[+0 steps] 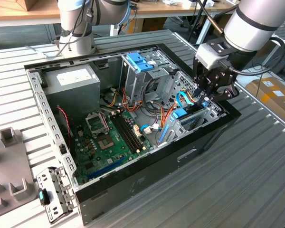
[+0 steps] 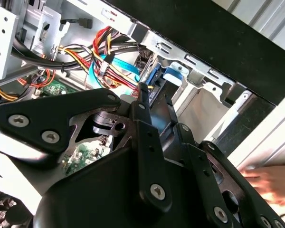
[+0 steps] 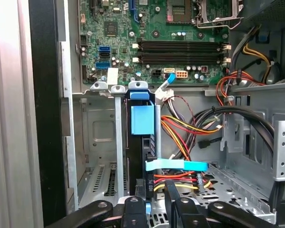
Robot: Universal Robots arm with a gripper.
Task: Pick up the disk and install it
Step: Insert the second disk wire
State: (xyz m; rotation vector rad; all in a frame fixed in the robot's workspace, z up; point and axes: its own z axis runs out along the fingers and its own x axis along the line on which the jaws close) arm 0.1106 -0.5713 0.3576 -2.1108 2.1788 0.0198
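A: Looking from the biggest thing down: the open computer case [image 1: 133, 190] lies on its side on the slatted table [image 1: 256, 171], motherboard [image 1: 109, 137] facing up, grey power supply [image 1: 73, 78] in a far corner, and the tall drive cage with the blue cap [image 1: 141, 61] beside it.

B: And the arm?

A: The gripper [image 1: 205, 97] hangs inside the case at the exterior view's right, over the low drive bay [image 1: 199, 116] by the case wall.

B: Where is the disk?

A: Standing on edge in that bay. In the first wrist view the disk [image 3: 141, 142] is a thin dark slab with blue rail pieces, slotted between the bay's metal dividers, its long axis running straight away from the gripper [image 3: 154, 202] towards the motherboard [image 3: 152, 42].

B: So it lies right ahead of the fingers?

A: Not quite: a little to the left, ahead of the left finger. The fingertips [image 3: 135, 204] sit narrow at the disk's near end; whether they actually pinch it I cannot tell.
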